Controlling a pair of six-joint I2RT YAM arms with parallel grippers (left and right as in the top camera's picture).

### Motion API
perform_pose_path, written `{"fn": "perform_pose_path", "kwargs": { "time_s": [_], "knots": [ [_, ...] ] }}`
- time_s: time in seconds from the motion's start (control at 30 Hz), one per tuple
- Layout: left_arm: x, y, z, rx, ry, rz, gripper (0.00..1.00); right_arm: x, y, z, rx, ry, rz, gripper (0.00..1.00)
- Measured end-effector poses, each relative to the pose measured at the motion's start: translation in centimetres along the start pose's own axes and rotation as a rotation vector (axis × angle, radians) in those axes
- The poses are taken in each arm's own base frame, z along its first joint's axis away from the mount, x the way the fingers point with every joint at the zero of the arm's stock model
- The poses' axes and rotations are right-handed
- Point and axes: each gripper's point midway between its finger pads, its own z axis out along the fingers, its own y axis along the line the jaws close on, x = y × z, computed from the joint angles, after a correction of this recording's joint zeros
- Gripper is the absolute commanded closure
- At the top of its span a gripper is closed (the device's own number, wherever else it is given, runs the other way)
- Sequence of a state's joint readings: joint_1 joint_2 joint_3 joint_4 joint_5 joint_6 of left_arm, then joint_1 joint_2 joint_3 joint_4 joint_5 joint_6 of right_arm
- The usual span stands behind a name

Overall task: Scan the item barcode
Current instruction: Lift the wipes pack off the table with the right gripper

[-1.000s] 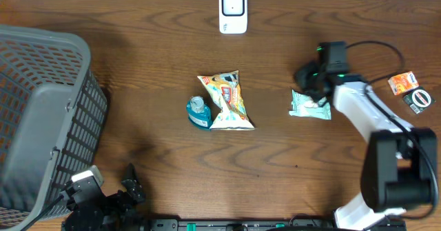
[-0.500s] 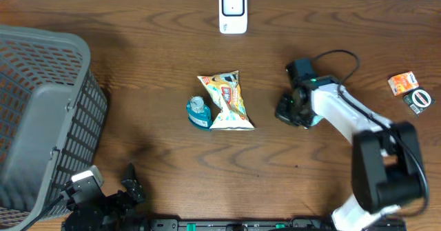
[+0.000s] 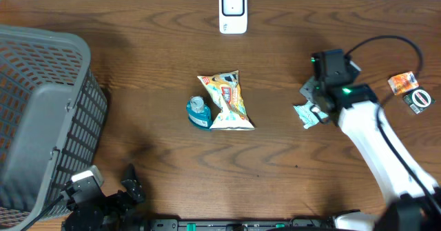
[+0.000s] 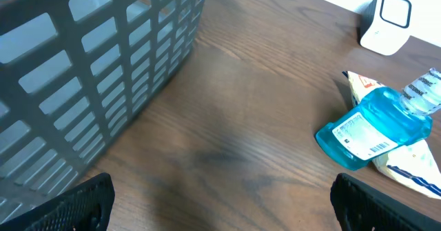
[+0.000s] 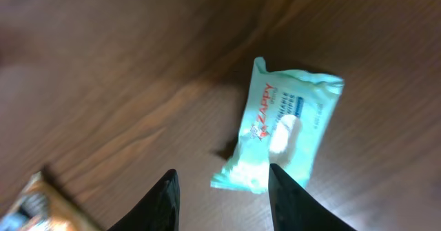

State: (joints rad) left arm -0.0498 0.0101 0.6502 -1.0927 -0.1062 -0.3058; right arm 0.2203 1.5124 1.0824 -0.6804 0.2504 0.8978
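Right claw (image 5: 222, 172) half-parted, gripping nothing, hanging well above the wipes pack (image 5: 289, 121). Pack flat on the table (image 3: 151, 65), right of centre, one corner showing between the two fingers. Left claw (image 4: 220, 207) spread wide and empty, low at the near-left edge. Grey basket (image 3: 41, 114) at far left. Snack bag (image 3: 227, 101) in the middle, blue bottle (image 3: 197, 112) lying against its left side. White scanner (image 3: 233, 11) upright at the far edge, well apart from the pack. Orange packet (image 3: 402, 83) and small round item (image 3: 420, 99) side by side at the right edge.
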Motion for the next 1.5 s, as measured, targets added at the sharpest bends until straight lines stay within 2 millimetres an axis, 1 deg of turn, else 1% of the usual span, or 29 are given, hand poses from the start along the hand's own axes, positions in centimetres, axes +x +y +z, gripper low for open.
{"fn": "perform_pose_path", "kwargs": {
  "time_s": [0.07, 0.2, 0.27, 0.33, 0.47, 0.53, 0.6, 0.63, 0.67, 0.73, 0.8, 0.83, 0.87, 0.9, 0.97, 1.03, 1.07, 1.13, 1.23, 1.33, 1.4, 1.5],
  "knots": [
    [0.0, 0.0, 0.0, 0.0, 0.0, 0.0, 0.01, 0.9, 0.3, 2.6, 0.028, 0.031, -0.005, 0.62],
    [0.0, 0.0, 0.0, 0.0, 0.0, 0.0, 0.01, 1.5, 1.3, 5.2, 0.014, 0.052, -0.009, 0.6],
    [0.0, 0.0, 0.0, 0.0, 0.0, 0.0, 0.01, 1.8, 1.9, 5.8, -0.01, 0.062, -0.016, 0.6],
    [0.0, 0.0, 0.0, 0.0, 0.0, 0.0, 0.01, 2.1, 2.3, 6.0, -0.029, 0.078, -0.025, 0.59],
    [0.0, 0.0, 0.0, 0.0, 0.0, 0.0, 0.01, 3.3, 2.1, 6.9, -0.024, 0.132, -0.079, 0.6],
    [0.0, 0.0, 0.0, 0.0, 0.0, 0.0, 0.01, 4.5, 1.6, 7.8, -0.004, 0.178, -0.112, 0.64],
    [0.0, 0.0, 0.0, 0.0, 0.0, 0.0, 0.01, 6.3, 0.2, 8.5, 0.05, 0.254, -0.144, 0.65],
    [0.0, 0.0, 0.0, 0.0, 0.0, 0.0, 0.01, 7.0, -0.5, 8.5, 0.075, 0.284, -0.155, 0.66],
    [0.0, 0.0, 0.0, 0.0, 0.0, 0.0, 0.01, 7.8, -1.4, 8.3, 0.108, 0.322, -0.172, 0.69],
    [0.0, 0.0, 0.0, 0.0, 0.0, 0.0, 0.01, 8.9, -2.9, 7.7, 0.161, 0.38, -0.2, 0.7],
    [0.0, 0.0, 0.0, 0.0, 0.0, 0.0, 0.01, 10.0, -4.8, 6.7, 0.229, 0.443, -0.24, 0.69],
    [0.0, 0.0, 0.0, 0.0, -0.001, 0.0, 0.01, 10.2, -5.4, 6.4, 0.252, 0.461, -0.252, 0.68],
    [0.0, 0.0, 0.0, 0.0, 0.0, 0.0, 0.01, 10.5, -6.1, 5.8, 0.274, 0.48, -0.266, 0.65],
    [0.0, 0.0, 0.0, 0.0, 0.0, 0.0, 0.01, 9.9, -6.1, 4.7, 0.261, 0.467, -0.297, 0.49],
    [0.0, 0.0, 0.0, 0.0, 0.0, 0.0, 0.01, 9.0, -5.5, 3.6, 0.221, 0.432, -0.323, 0.37],
    [0.0, 0.0, 0.0, 0.0, 0.0, 0.0, 0.01, 7.7, -4.9, 2.4, 0.179, 0.374, -0.354, 0.3],
    [0.0, 0.0, 0.0, 0.0, 0.0, 0.0, 0.01, 6.5, -4.5, 1.4, 0.152, 0.321, -0.369, 0.3],
    [0.0, 0.0, 0.0, 0.0, 0.0, 0.0, 0.01, 4.8, -4.3, -0.1, 0.137, 0.236, -0.399, 0.28],
    [0.0, 0.0, 0.0, 0.0, 0.0, 0.0, 0.01, 2.9, -5.1, -0.6, 0.193, 0.149, -0.442, 0.28],
    [0.0, 0.0, 0.0, 0.0, 0.0, 0.0, 0.01, 2.1, -5.6, 0.4, 0.254, 0.117, -0.5, 0.27],
    [0.0, 0.0, 0.0, 0.0, 0.0, 0.0, 0.01, 2.2, -5.9, 1.1, 0.281, 0.123, -0.532, 0.27],
    [0.0, 0.0, 0.0, 0.0, 0.0, 0.0, 0.01, 2.8, -6.5, 2.5, 0.328, 0.155, -0.58, 0.26]
  ]
}}
